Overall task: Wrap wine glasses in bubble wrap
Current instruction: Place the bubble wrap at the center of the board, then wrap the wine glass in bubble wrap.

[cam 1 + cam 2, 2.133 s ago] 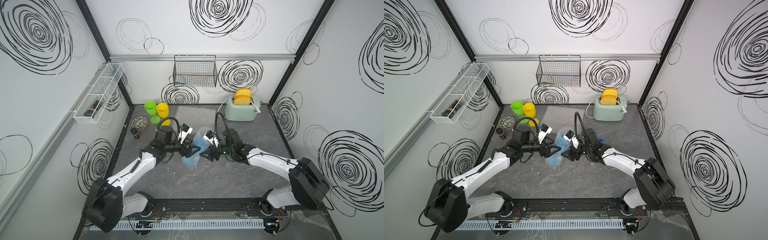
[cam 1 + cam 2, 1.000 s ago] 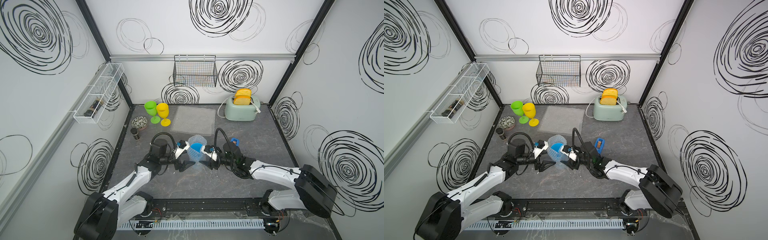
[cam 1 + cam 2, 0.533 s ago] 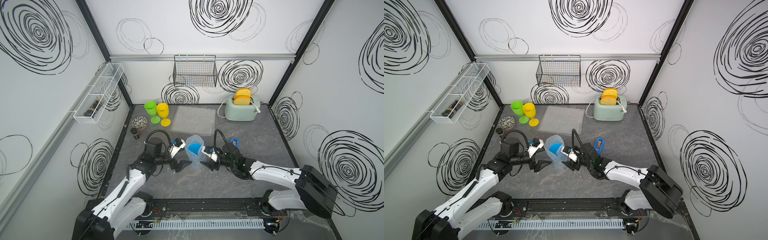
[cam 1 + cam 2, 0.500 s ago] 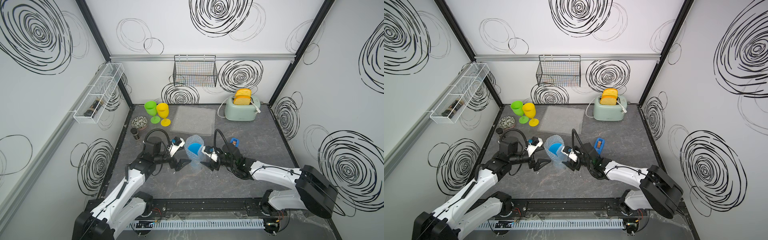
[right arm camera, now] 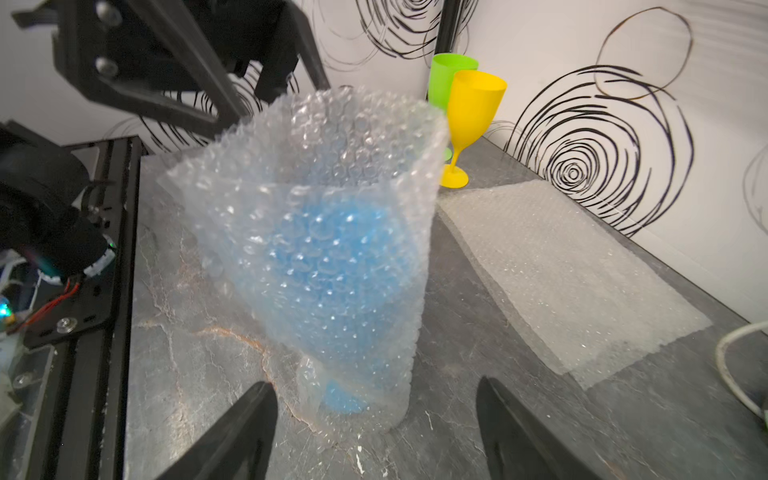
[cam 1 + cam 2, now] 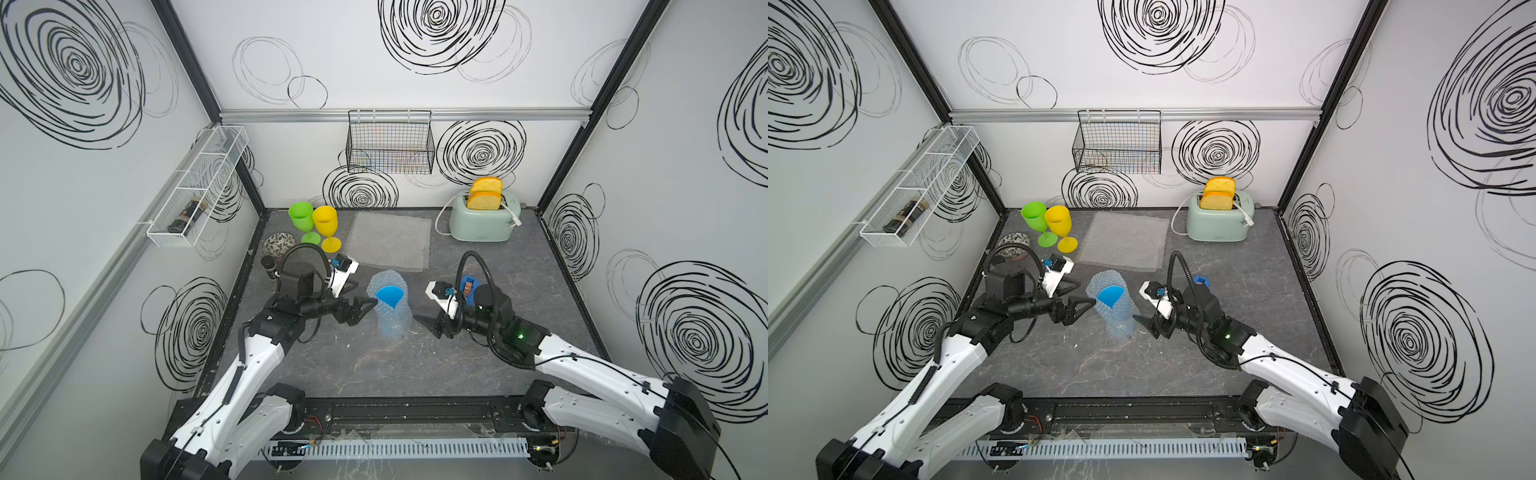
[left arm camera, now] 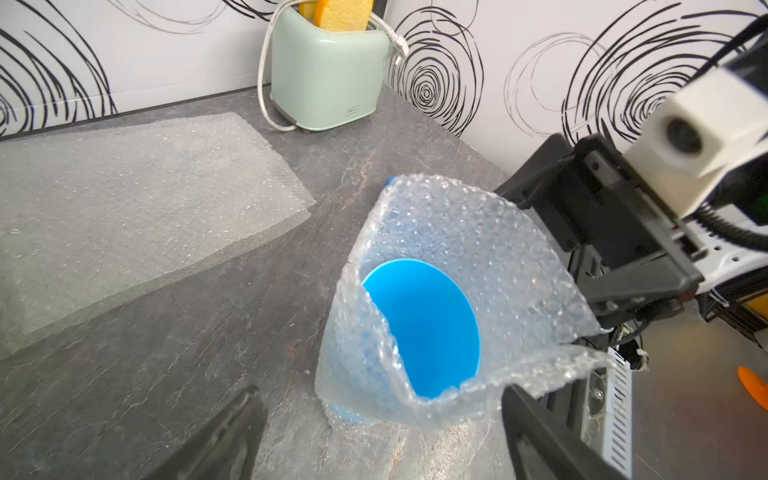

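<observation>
A blue wine glass (image 6: 390,296) (image 6: 1111,297) stands upright mid-table inside a loose tube of bubble wrap (image 6: 391,326) (image 7: 465,232) (image 5: 316,174). My left gripper (image 6: 365,310) (image 6: 1082,310) (image 7: 379,390) is open just left of it, one fingertip close to the wrap's rim. My right gripper (image 6: 426,326) (image 6: 1144,326) (image 5: 374,382) is open to its right, clear of the wrap. A green wine glass (image 6: 301,216) (image 5: 446,70) and a yellow wine glass (image 6: 325,220) (image 5: 473,104) stand bare at the back left. Flat bubble wrap sheets (image 6: 388,241) (image 7: 124,199) lie behind.
A mint toaster (image 6: 482,224) with bread stands at the back right. A patterned bowl (image 6: 278,245) and a small dark jar (image 6: 269,264) sit by the left wall. A blue tape dispenser (image 6: 467,284) lies behind my right wrist. A wire basket (image 6: 390,143) hangs on the back wall.
The wrapped blue glass, earlier held up between both grippers, now stands on the table. The right gripper has drawn back to the right, and the left arm has shifted left.
</observation>
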Robot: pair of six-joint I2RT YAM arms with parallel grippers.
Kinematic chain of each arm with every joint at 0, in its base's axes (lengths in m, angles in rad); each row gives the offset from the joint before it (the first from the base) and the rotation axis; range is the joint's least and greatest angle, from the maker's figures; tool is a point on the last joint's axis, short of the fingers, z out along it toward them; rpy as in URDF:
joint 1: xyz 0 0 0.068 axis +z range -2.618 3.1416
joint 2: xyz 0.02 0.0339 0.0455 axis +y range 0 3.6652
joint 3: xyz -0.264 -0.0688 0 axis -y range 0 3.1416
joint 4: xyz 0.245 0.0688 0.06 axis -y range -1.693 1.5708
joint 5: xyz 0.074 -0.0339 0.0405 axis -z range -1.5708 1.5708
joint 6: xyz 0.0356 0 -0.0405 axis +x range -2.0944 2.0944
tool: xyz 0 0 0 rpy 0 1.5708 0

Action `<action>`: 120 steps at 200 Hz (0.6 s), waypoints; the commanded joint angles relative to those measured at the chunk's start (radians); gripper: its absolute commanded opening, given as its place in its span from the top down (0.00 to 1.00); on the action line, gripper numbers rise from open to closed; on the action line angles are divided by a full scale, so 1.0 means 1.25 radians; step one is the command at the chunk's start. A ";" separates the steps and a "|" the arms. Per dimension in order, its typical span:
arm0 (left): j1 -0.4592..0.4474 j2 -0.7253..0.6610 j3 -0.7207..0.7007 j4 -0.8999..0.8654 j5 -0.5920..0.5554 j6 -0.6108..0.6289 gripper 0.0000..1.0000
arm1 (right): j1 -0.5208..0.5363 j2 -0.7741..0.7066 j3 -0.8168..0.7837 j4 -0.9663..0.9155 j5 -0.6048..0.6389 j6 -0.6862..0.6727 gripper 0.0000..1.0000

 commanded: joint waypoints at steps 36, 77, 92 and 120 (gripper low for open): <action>-0.042 0.078 -0.001 0.105 -0.049 -0.078 0.15 | -0.070 0.199 0.211 -0.103 -0.153 0.179 0.31; -0.078 0.137 -0.008 0.109 -0.105 -0.048 0.27 | -0.052 0.287 0.272 -0.130 -0.174 0.181 0.35; -0.084 0.146 -0.020 0.112 -0.122 -0.042 0.33 | -0.040 0.295 0.273 -0.145 -0.171 0.177 0.36; -0.108 0.150 -0.035 0.129 -0.130 -0.034 0.43 | -0.019 0.306 0.289 -0.181 -0.165 0.181 0.36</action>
